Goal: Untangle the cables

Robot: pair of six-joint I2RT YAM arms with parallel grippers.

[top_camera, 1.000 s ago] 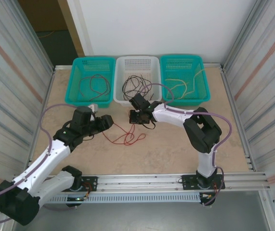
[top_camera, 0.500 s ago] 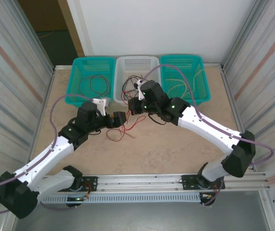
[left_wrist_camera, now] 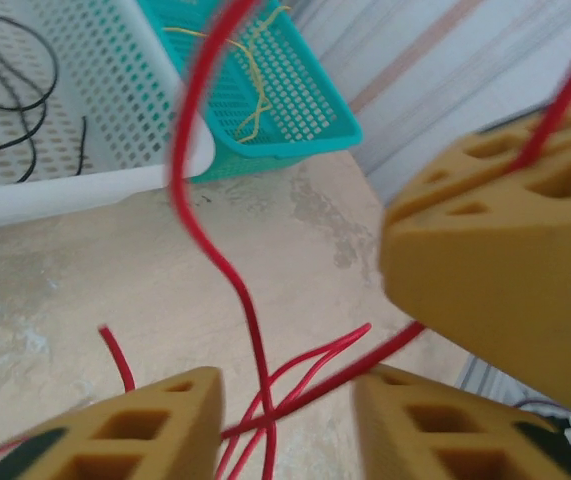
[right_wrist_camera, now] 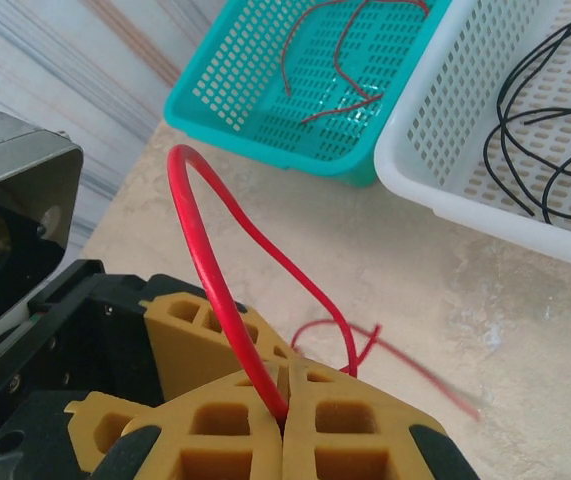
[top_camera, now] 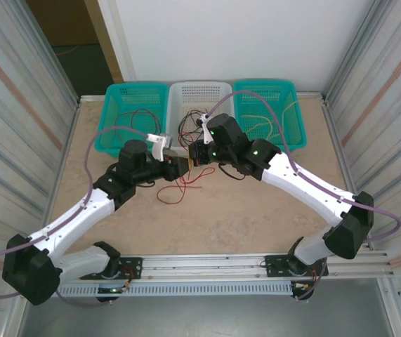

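Observation:
A loose tangle of red cables (top_camera: 186,181) lies on the table in front of the baskets. My right gripper (top_camera: 199,154) hovers over it, shut on one red cable (right_wrist_camera: 206,271) that loops up from its fingertips (right_wrist_camera: 287,385). My left gripper (top_camera: 179,163) is right beside it, almost touching. In the left wrist view its jaws (left_wrist_camera: 285,385) stand apart, with red strands (left_wrist_camera: 248,300) crossing the gap between them. The right gripper's yellow fingers (left_wrist_camera: 495,270) show close at the right of that view.
Three baskets line the far edge. The left teal basket (top_camera: 116,91) holds red and dark cables, the white basket (top_camera: 200,90) black cables (right_wrist_camera: 525,120), and the right teal basket (top_camera: 284,91) pale yellow cables (left_wrist_camera: 255,100). Corrugated walls stand on both sides.
My left gripper has moved up and to the right, ending next to the right gripper. The right arm swung out early and has since held still. The red tangle has shifted slightly.

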